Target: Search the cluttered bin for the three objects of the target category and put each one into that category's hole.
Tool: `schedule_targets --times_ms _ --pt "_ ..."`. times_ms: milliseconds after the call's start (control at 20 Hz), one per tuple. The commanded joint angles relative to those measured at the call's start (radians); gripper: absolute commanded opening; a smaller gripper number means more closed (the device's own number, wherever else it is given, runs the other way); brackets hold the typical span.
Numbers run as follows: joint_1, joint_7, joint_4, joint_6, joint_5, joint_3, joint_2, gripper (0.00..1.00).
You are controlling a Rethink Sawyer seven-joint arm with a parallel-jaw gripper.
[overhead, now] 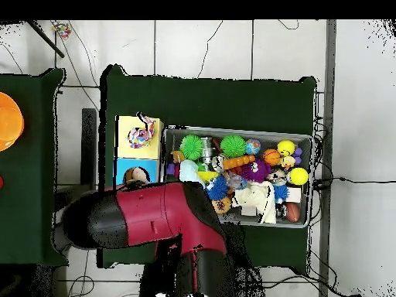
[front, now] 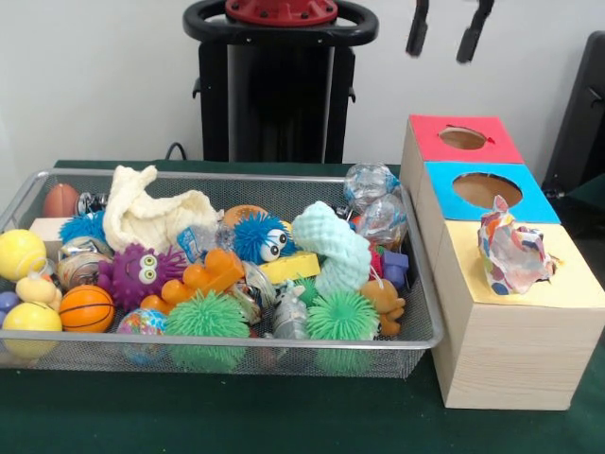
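My gripper point(front: 444, 33) hangs high above the wooden box point(front: 510, 350), open, with nothing between its two dark fingers. The box top has a red panel with a hole point(front: 463, 138), a blue panel with a hole point(front: 487, 190) and a yellow panel point(front: 577, 284). A crumpled colourful wrapper point(front: 513, 255) sits on the yellow panel, over its hole; from above this wrapper point(overhead: 140, 138) lies at the box's far end. Two crinkled clear plastic wads point(front: 376, 203) rest in the wire bin's point(front: 236, 176) right back corner. In the overhead view my arm point(overhead: 155, 216) hides the red panel.
The bin holds green spiky balls point(front: 206, 317), a purple one with eyes point(front: 140, 274), a blue one point(front: 260, 236), yellow balls point(front: 21, 253), a small basketball point(front: 86, 307), a cream cloth point(front: 151, 216) and a mint foam piece point(front: 331, 248). Green cloth point(front: 236, 416) covers the table.
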Motion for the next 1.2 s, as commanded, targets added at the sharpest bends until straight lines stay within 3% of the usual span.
schedule_targets --times_ms 50,500,550,1200 --pt "-0.058 0.019 -0.126 0.164 0.064 0.043 -0.042 1.00" --pt "-0.097 -0.026 -0.165 0.213 0.064 0.046 -0.043 1.00" --pt "-0.098 -0.036 -0.168 0.220 0.058 0.047 -0.045 0.00" --pt "-0.084 -0.004 -0.114 0.091 0.018 0.044 0.028 0.00"
